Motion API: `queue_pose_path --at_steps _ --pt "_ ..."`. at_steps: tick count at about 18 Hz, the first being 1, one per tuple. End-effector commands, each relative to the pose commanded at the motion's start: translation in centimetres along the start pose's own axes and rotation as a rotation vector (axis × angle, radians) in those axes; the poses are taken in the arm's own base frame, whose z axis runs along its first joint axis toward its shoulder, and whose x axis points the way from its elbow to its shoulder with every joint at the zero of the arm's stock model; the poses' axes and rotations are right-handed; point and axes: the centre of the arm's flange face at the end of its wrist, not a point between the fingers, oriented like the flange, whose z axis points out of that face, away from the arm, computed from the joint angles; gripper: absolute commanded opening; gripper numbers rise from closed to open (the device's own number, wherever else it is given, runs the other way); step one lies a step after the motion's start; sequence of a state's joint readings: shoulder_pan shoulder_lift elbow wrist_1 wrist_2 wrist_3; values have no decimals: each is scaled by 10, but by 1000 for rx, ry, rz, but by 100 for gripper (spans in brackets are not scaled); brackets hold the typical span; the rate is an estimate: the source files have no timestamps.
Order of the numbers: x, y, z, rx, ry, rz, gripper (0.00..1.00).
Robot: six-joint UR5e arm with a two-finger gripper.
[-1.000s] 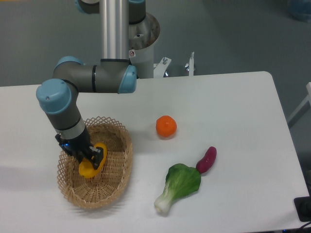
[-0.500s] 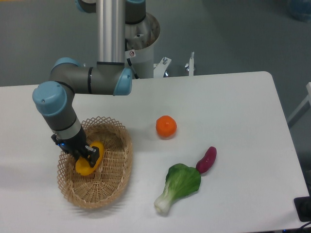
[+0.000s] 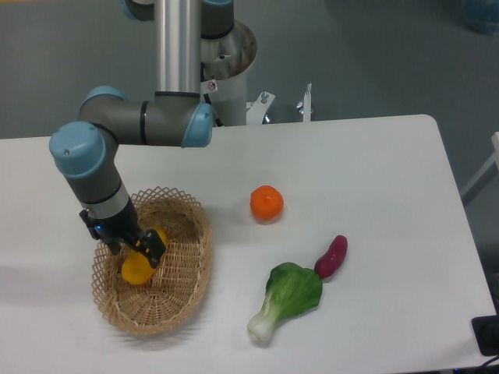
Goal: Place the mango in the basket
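Mango (image 3: pixel 139 267) sits low inside basket (image 3: pixel 187 300) at table's (image 3: pixel 374 156) left, gripper (image 3: pixel 140 248) open, no longer holding it. Further right: orange (image 3: pixel 267 202), then bok choy (image 3: pixel 290 296) touching purple veg (image 3: pixel 331 256).

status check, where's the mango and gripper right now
Gripper down inside the basket, open, not holding the mango. Mango on the basket floor, released. Nothing in the way; orange sits apart on the table.
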State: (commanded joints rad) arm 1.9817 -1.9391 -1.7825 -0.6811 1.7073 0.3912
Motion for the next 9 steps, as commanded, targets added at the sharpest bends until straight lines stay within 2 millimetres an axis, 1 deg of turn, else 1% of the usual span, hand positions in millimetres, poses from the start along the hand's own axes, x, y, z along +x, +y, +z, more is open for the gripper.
queue_pose_path --at_steps 1,2,3,5,6,7,8,9 --pt "-14 1 -4 6 -11 -19 100" --pt "-32 4 -15 21 -24 -46 100" --pt "-53 9 -26 34 -42 -75 100" --pt "-89 20 -41 48 -68 -75 100" --pt "-101 26 -45 46 -79 -56 100" --pt "-113 31 -46 33 -81 -50 100" --pt "-126 38 -43 2 -74 -59 100" --pt "-141 48 -47 -23 -69 -64 100"
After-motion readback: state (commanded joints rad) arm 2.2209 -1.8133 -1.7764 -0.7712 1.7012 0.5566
